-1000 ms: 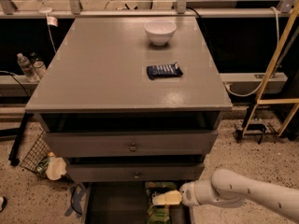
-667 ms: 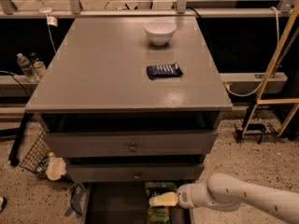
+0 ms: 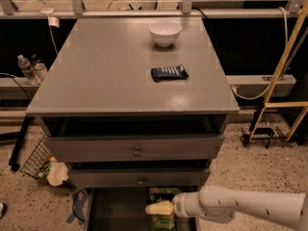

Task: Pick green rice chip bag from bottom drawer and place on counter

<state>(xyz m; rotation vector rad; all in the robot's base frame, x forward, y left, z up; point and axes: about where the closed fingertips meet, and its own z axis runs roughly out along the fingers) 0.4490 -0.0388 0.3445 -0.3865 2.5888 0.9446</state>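
The green rice chip bag [image 3: 163, 221] lies in the open bottom drawer [image 3: 115, 211], at its right side; only parts of it show, above and below the gripper. My gripper [image 3: 159, 208], pale and cream-coloured on the end of the white arm [image 3: 231, 207], reaches in from the right and sits right over the bag. The grey counter [image 3: 115, 76] is the cabinet's flat top, well above the gripper.
A white bowl [image 3: 165, 32] and a small dark blue wrapper [image 3: 169, 73] rest on the counter. Two upper drawers with round knobs [image 3: 137, 152] hang over the bottom drawer. A wire basket [image 3: 41, 162] stands at the left, a yellow frame [image 3: 279, 81] at the right.
My arm and gripper have shifted a little to the left, further over the bag in the bottom drawer. Nothing else has moved.
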